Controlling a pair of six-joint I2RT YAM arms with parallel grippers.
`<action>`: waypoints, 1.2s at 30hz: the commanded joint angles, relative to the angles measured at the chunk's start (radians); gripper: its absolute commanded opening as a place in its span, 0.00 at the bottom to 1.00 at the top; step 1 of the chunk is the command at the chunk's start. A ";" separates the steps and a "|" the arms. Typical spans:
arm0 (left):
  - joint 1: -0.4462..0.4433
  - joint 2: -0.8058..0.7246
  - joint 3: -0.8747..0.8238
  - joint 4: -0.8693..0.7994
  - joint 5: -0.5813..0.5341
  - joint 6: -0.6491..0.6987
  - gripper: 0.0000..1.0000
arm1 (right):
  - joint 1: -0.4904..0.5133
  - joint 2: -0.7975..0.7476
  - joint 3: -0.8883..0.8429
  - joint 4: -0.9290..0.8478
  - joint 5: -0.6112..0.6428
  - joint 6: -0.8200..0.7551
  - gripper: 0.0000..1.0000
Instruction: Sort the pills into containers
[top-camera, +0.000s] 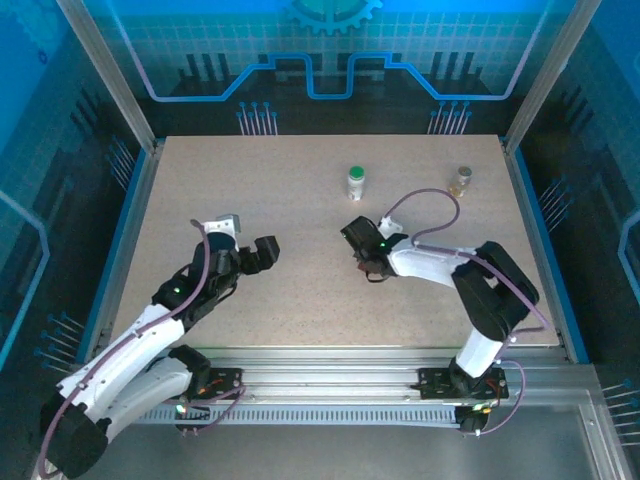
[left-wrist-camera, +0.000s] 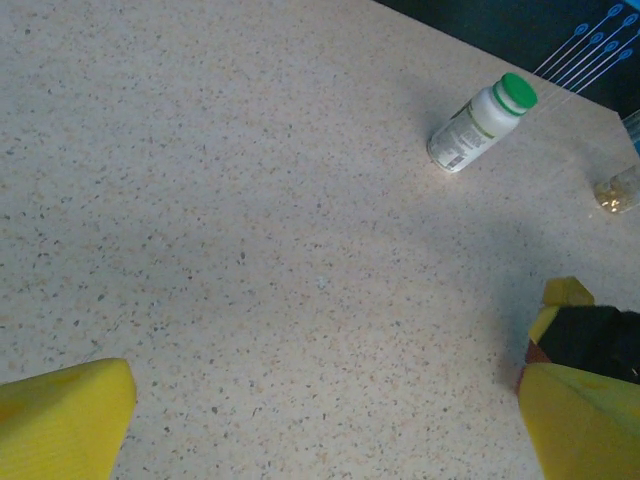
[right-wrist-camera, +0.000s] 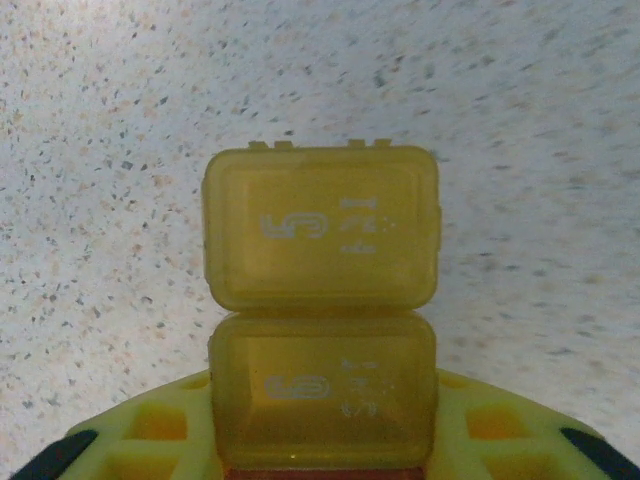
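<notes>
Top: speckled matte tabletop (top-camera: 250, 180); green-capped white bottle (top-camera: 356, 181) and shorter amber vial (top-camera: 461, 180) stand upright at the back, centre and right, well apart, contents unreadable; left gripper (top-camera: 258, 256) near-left, right gripper (top-camera: 372, 264) mid-table. Left wrist: yellow fingers (left-wrist-camera: 60, 420) spread wide, nothing between them. Right wrist: translucent amber pill case (right-wrist-camera: 320, 230), two rounded rectangular cells end to end with embossed marks, lies over the right gripper's yellow fingers; can't tell if clamped.

Illumination is diffuse and overhead, blue-tinted by the enclosure walls (top-camera: 60, 120); the table (top-camera: 300, 180) is evenly lit without glare. In the left wrist view a broad soft shadow crosses the table, the white bottle (left-wrist-camera: 478, 125) is sharp, and the fingers (left-wrist-camera: 60, 420) of the left gripper (left-wrist-camera: 330, 410) are blurred. In the right wrist view the translucent yellow pieces (right-wrist-camera: 320, 230) are slightly soft.
</notes>
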 joint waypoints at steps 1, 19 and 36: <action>-0.007 0.015 -0.012 -0.014 -0.023 0.023 0.99 | 0.011 0.060 0.069 0.032 -0.016 0.058 0.43; -0.028 0.115 0.001 0.039 0.010 0.045 0.97 | -0.105 -0.146 -0.006 0.046 -0.159 -0.451 0.62; -0.173 0.522 0.187 0.171 0.104 0.268 0.85 | -0.360 0.047 0.124 0.058 -0.769 -0.982 0.55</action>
